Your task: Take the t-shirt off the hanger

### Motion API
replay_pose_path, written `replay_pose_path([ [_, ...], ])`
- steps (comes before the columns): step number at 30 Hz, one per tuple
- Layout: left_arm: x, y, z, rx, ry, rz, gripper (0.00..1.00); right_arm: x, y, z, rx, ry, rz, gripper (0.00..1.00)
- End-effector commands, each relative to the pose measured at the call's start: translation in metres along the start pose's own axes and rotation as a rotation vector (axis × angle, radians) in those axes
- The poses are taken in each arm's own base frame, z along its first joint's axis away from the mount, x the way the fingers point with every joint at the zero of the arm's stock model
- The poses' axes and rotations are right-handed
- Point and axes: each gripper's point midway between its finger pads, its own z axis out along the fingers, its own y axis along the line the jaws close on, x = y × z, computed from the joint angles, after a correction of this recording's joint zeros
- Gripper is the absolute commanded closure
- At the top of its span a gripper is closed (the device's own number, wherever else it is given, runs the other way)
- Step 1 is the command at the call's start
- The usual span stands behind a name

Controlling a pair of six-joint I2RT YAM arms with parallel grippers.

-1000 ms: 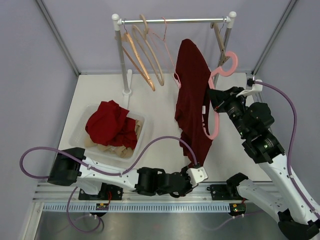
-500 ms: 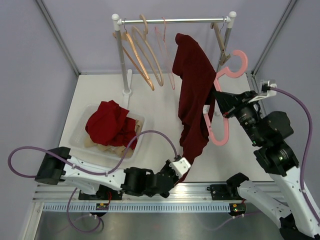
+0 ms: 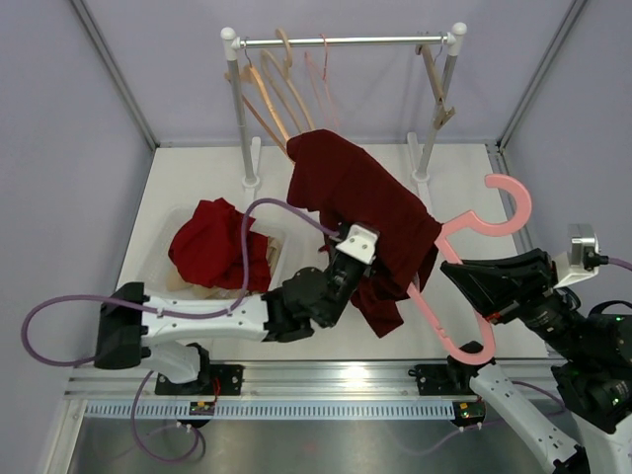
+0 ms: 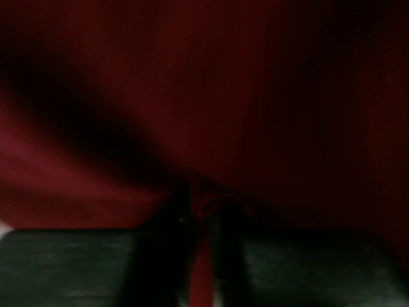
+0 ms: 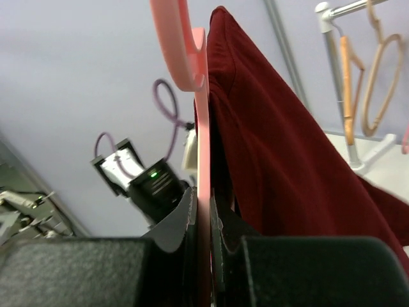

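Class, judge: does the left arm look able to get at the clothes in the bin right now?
Probably not: the left gripper is shut on the t-shirt, though the bin lies close.

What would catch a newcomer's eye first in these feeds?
The dark red t-shirt, stretched in mid-air over the middle of the table, with its right end draped against the pink hanger. The left gripper is shut on the shirt's fabric, and the right gripper clamps the hanger out to the right. A bin of red clothes sits at the left.
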Motion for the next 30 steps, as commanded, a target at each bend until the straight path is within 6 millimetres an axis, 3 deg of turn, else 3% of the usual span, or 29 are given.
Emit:
replay_pose_path([
  [1, -0.066, 0.008, 0.023, -0.074, -0.201, -0.058, 0.72, -0.012, 0.051, -0.018, -0.183, 0.012, 0.022, 1.0],
  [3, -0.07, 0.007, 0.029, -0.093, -0.233, -0.04, 0.44, -0.012, 0.057, -0.023, -0.204, 0.014, 0.028, 1.0],
  [5, -0.076, 0.006, 0.031, -0.096, -0.256, -0.05, 0.29, -0.014, 0.065, -0.028, -0.23, 0.015, 0.03, 1.0],
  [6, -0.075, 0.005, 0.033, -0.093, -0.259, -0.055, 0.15, -0.015, 0.067, -0.029, -0.238, 0.016, 0.03, 1.0],
  [8, -0.076, 0.006, 0.035, -0.092, -0.271, -0.066, 0.14, -0.018, 0.076, -0.034, -0.263, 0.011, 0.029, 1.0],
  [9, -0.079, 0.003, 0.035, -0.071, -0.281, -0.067, 0.23, -0.019, 0.077, -0.036, -0.263, 0.009, 0.029, 1.0],
  [10, -0.08, 0.002, 0.035, -0.063, -0.282, -0.062, 0.63, -0.022, 0.079, -0.038, -0.264, -0.003, 0.025, 1.0],
  [12, -0.081, 0.006, 0.032, -0.078, -0.287, -0.06, 0.99, -0.025, 0.078, -0.04, -0.248, -0.021, 0.023, 1.0],
  [15, -0.084, 0.017, 0.024, -0.086, -0.284, -0.04, 1.0, -0.022, 0.065, -0.039, -0.183, -0.02, 0.022, 1.0],
  [16, -0.094, 0.024, 0.017, -0.083, -0.295, -0.052, 1.0, -0.022, 0.061, -0.04, -0.161, -0.026, 0.013, 1.0],
  [18, -0.085, 0.031, 0.008, -0.082, -0.259, -0.022, 1.0, -0.021, 0.044, -0.039, -0.073, -0.043, -0.003, 1.0],
  [21, -0.099, 0.044, -0.01, -0.049, -0.246, -0.055, 1.0, -0.016, 0.016, -0.038, 0.048, -0.051, -0.031, 1.0],
  [26, -0.141, 0.059, -0.037, 0.067, -0.219, -0.097, 1.0, 0.002, -0.029, -0.045, 0.221, -0.052, -0.054, 1.0],
  [27, -0.16, 0.07, -0.047, 0.085, -0.246, -0.14, 1.0, 0.008, -0.036, -0.048, 0.251, -0.038, -0.052, 1.0],
  [30, -0.193, 0.097, -0.065, 0.095, -0.259, -0.172, 1.0, 0.02, -0.054, -0.06, 0.331, -0.021, -0.066, 1.0],
])
